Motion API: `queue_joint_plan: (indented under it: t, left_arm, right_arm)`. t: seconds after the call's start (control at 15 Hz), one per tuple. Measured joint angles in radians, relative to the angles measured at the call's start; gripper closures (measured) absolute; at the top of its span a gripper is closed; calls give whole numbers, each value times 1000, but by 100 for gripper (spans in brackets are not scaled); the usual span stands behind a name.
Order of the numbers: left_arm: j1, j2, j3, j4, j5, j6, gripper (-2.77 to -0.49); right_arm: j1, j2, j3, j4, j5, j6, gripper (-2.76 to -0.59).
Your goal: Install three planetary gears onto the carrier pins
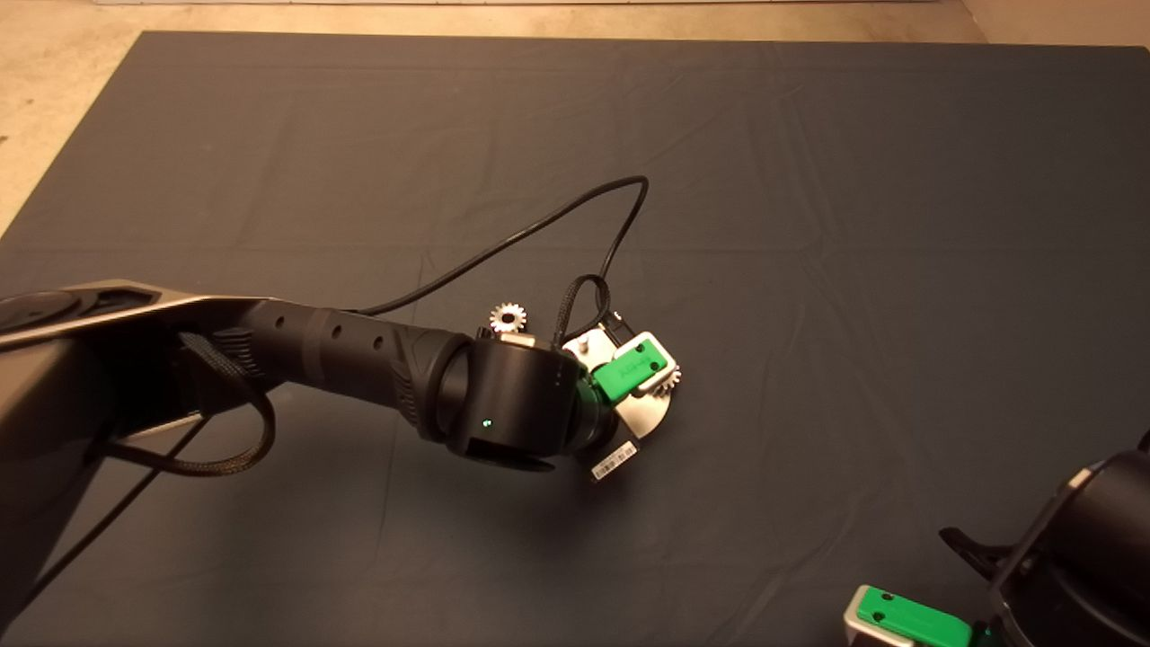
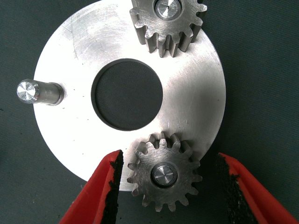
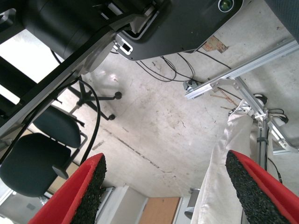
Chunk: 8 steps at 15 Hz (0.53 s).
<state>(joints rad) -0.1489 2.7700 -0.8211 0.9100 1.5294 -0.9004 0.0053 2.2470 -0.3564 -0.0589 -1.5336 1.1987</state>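
The shiny metal disc [image 2: 70, 56] with a large central hole lies on the dark mat, partly under my left gripper in the head view [image 1: 645, 419]. In the left wrist view two planetary gears sit on carrier pins: one at the disc's far rim [image 2: 168, 21], one [image 2: 164, 175] between my fingers. The third pin [image 2: 35, 91] stands bare. My left gripper [image 2: 169, 156] is open, its pads [image 2: 112, 186] either side of the near gear without gripping it. A third gear [image 1: 508, 316] lies loose on the mat beside the left wrist. My right gripper [image 3: 164, 158] is open and parked at the lower right [image 1: 907, 620].
A black cable [image 1: 539, 229] loops over the mat behind the left wrist. A white barcode label [image 1: 614, 460] hangs below the wrist. The right wrist view shows floor, an office chair [image 3: 42, 158] and an aluminium frame [image 3: 238, 74].
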Motion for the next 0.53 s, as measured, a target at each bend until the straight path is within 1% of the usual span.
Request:
queue_joint_plan:
  t: [0.07,0.13,0.2,0.33,0.4,0.53]
  left_arm:
    - [-6,0,0,-1,0,1,-131]
    - [-19,0,0,-9,0,1,-131]
    - [-46,0,0,-32,0,6,-131]
    - [-103,0,-14,-96,-1,25,-131]
    - [-123,-3,-27,-126,-3,36,-131]
    - [-150,-14,-59,-174,-3,60,-131]
  right_arm:
    - [0,0,0,0,0,0,-189]
    - [0,0,0,0,0,0,-189]
    - [0,0,0,0,0,0,-189]
    - [0,8,0,0,0,0,-189]
    - [0,14,0,0,0,0,-189]
    - [0,20,0,0,0,0,-189]
